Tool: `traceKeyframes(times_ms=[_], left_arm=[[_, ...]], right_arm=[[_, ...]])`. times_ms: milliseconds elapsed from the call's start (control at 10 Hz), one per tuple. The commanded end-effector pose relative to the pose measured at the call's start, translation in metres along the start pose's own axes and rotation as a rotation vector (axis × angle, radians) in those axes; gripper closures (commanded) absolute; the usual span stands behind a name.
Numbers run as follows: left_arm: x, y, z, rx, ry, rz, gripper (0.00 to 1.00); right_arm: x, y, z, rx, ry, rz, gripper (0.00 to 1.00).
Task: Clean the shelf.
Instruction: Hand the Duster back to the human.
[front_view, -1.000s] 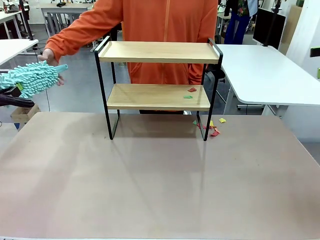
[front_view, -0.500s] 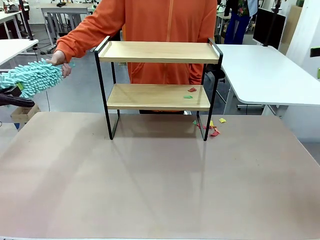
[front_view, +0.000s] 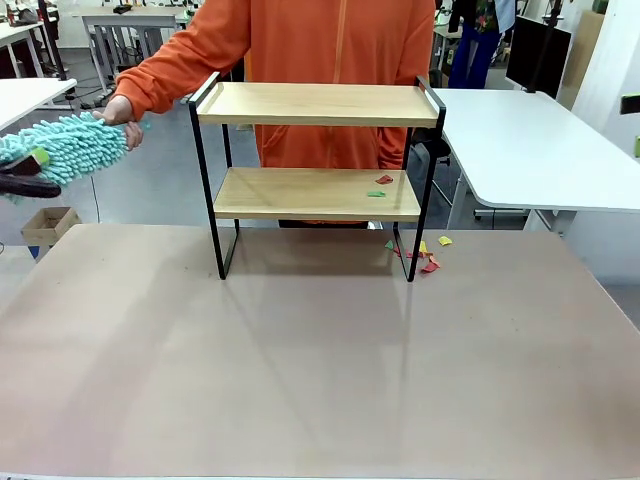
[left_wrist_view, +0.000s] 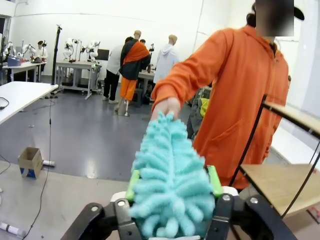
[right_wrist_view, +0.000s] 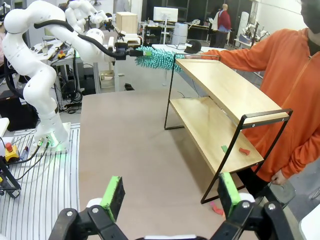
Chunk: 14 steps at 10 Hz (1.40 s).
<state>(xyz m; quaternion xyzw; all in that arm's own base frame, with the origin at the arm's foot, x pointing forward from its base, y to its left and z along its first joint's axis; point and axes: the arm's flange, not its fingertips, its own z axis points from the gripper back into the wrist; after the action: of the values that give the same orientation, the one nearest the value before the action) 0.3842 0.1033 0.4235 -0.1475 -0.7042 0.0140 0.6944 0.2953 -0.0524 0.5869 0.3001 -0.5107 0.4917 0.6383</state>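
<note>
The shelf stands at the far side of the table, with small coloured paper scraps on its lower board. At the far left, off the table, my left gripper is part open around a fluffy teal duster. In the left wrist view its green pads are at both sides of the duster. A person's hand holds the duster's far end. My right gripper hangs open above the table, well back from the shelf, with nothing between its fingers.
More paper scraps lie on the table by the shelf's right legs. A person in orange stands behind the shelf. A white table sits at the right, and a cardboard box is on the floor at the left.
The duster and my left gripper have risen a little. The person's hand is still on the duster's far end. The right arm is still.
</note>
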Motion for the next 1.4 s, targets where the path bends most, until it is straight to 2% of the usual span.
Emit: traceKeyframes(times_ms=[0, 300, 500, 700, 900, 1000, 1300], left_arm=[[0.032, -0.009, 0.030, -0.015, -0.045, 0.058, 0.00], [0.098, -0.004, 0.074, -0.021, -0.186, 0.177, 0.00], [0.125, 0.012, 0.106, 0.001, -0.291, 0.248, 0.00], [0.127, 0.021, 0.127, -0.008, -0.322, 0.292, 0.00], [0.117, 0.029, 0.130, 0.022, -0.337, 0.314, 0.00], [0.139, 0.024, 0.124, 0.017, -0.344, 0.294, 0.00], [0.139, 0.024, 0.124, 0.017, -0.344, 0.294, 0.00]], right_arm=[[0.002, -0.003, 0.000, -0.003, -0.028, 0.017, 0.00], [0.002, -0.003, 0.000, -0.003, -0.028, 0.017, 0.00], [0.002, -0.003, 0.000, -0.003, -0.028, 0.017, 0.00], [0.002, -0.003, 0.000, -0.003, -0.028, 0.017, 0.00], [0.002, -0.003, 0.000, -0.003, -0.028, 0.017, 0.00], [0.002, -0.003, 0.000, -0.003, -0.028, 0.017, 0.00], [0.002, -0.003, 0.000, -0.003, -0.028, 0.017, 0.00]])
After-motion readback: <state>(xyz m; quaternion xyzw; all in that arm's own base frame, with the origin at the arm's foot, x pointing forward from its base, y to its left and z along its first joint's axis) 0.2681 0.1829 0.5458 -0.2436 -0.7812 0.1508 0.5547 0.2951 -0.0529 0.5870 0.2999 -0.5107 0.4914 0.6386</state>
